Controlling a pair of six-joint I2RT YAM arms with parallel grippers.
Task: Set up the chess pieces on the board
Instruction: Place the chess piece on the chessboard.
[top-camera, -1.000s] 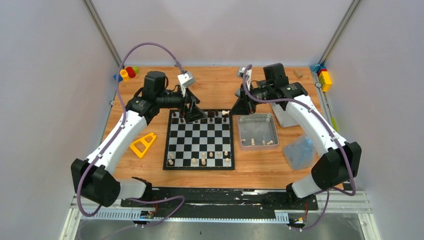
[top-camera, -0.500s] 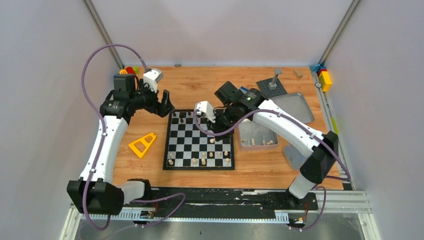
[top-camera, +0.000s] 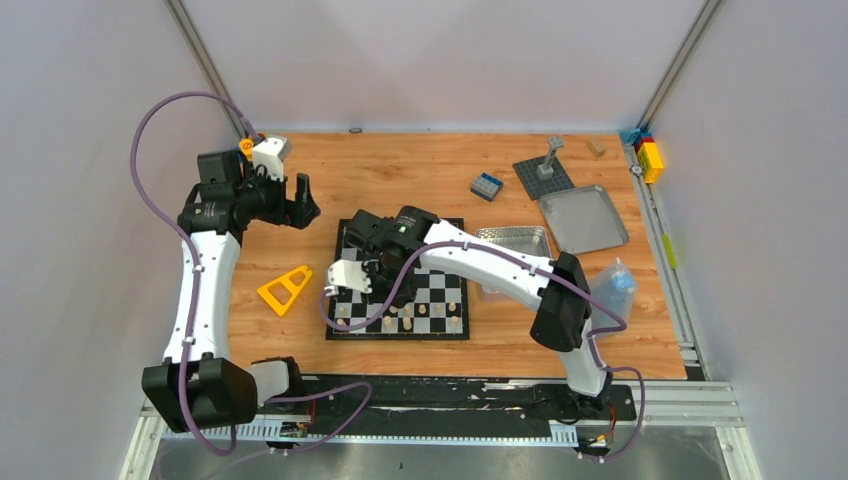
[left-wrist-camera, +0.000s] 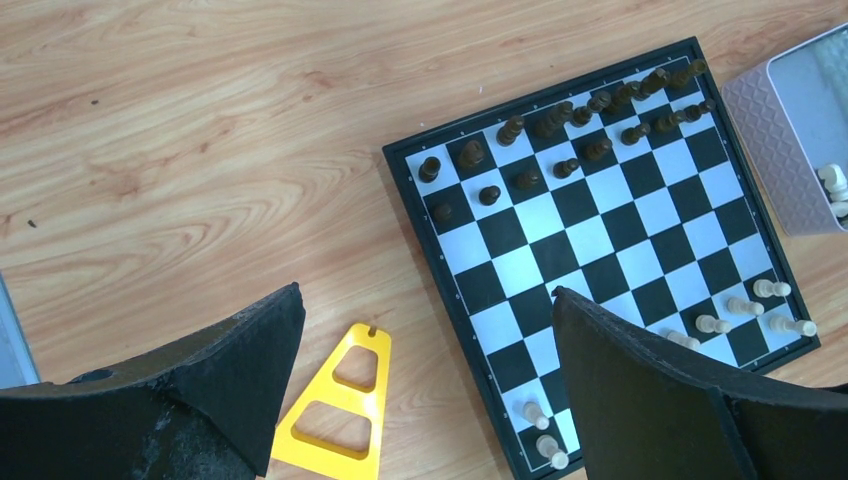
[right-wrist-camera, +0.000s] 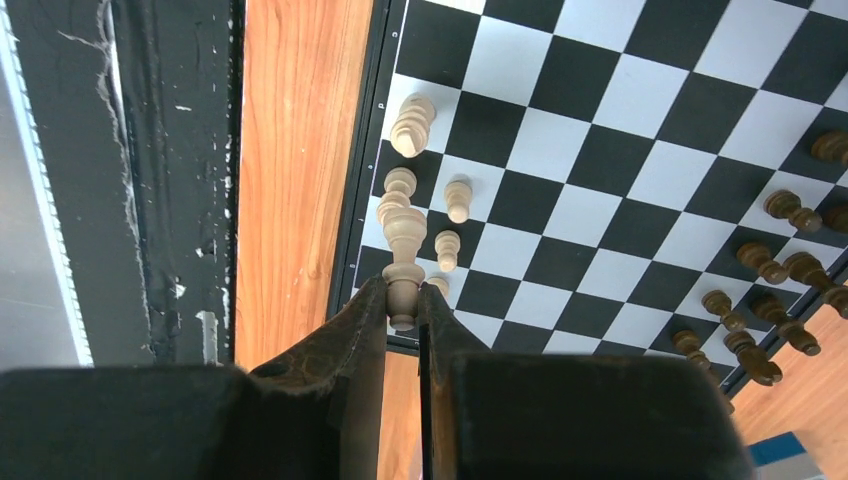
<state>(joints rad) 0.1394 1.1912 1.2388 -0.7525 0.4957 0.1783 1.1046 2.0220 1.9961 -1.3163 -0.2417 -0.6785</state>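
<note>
Right end effector (right-wrist-camera: 402, 300) is clamped on a pale chess piece (right-wrist-camera: 403, 262) above the board (right-wrist-camera: 590, 140), over the middle of its near half. Left end effector (left-wrist-camera: 425, 292), fingers apart, hovers over the table (left-wrist-camera: 200, 150) left of the board.

So the left tool (top-camera: 302, 203) backs right off the board (top-camera: 450, 290) and now sits out past its far-left corner. The right tool (right-wrist-camera: 402, 290) swings over from beyond the far-right corner to the middle of the board's near half, pale piece (right-wrist-camera: 402, 250) pinched in it.
</note>
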